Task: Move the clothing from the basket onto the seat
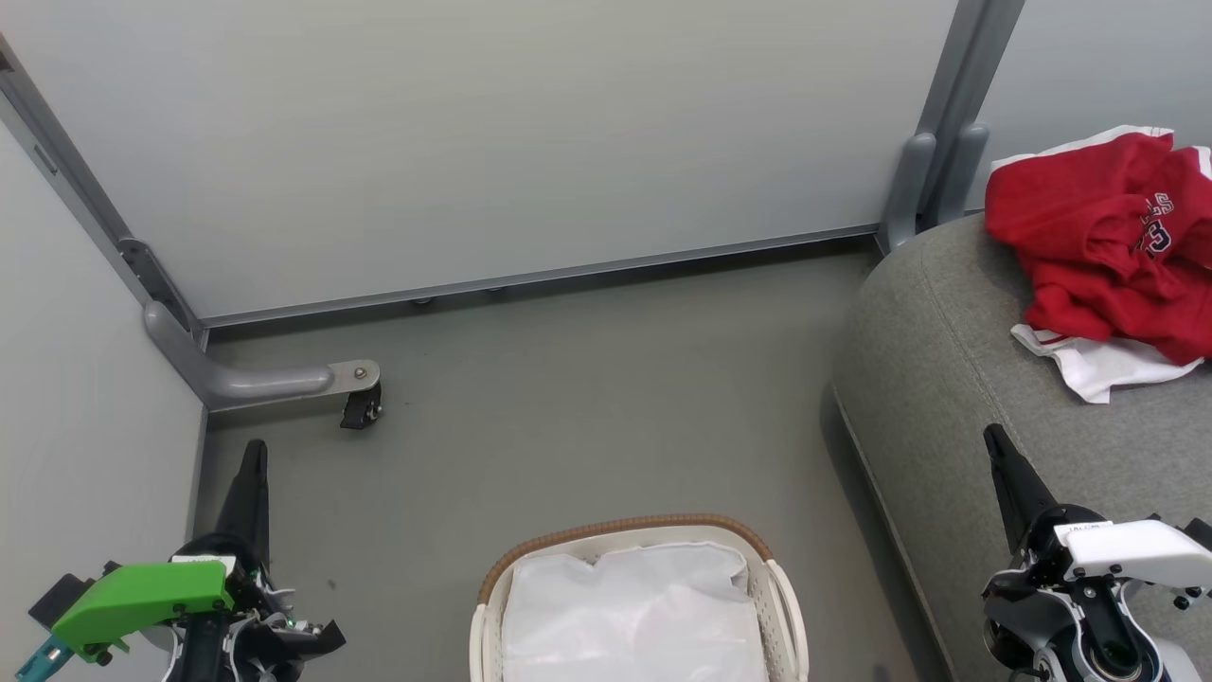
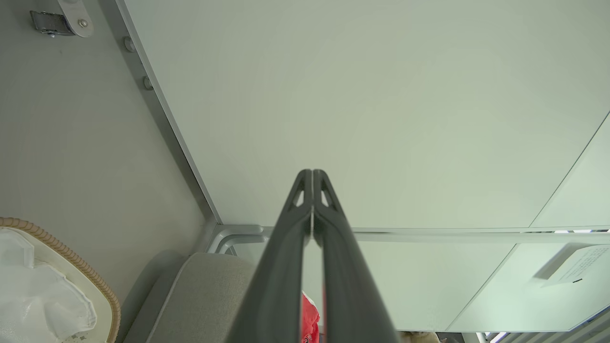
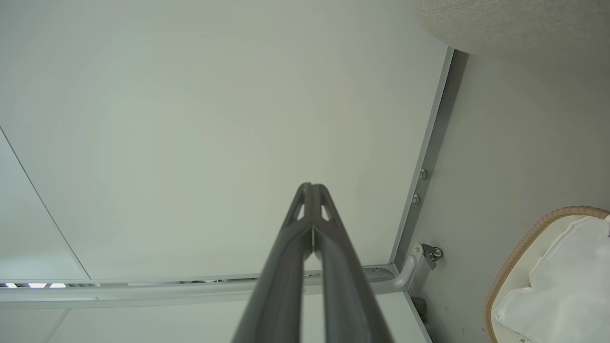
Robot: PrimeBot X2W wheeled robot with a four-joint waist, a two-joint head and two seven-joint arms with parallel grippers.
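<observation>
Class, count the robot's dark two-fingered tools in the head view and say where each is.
2. The shut left tool is lower left, over the grey floor; the shut right tool is lower right, over the grey fabric sofa. None seems hidden.

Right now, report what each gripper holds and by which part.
Nothing: left gripper and right gripper are both shut, empty; the clothing lies on the seat.

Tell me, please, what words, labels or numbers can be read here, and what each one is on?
Nothing reads in full.
Navy-and-white lettering on the red clothing, crumpled on the seat: fragments only, unreadable.
Small label on the right gripper: too small.
Paper notice on the wall panel, left wrist view: too blurred.
</observation>
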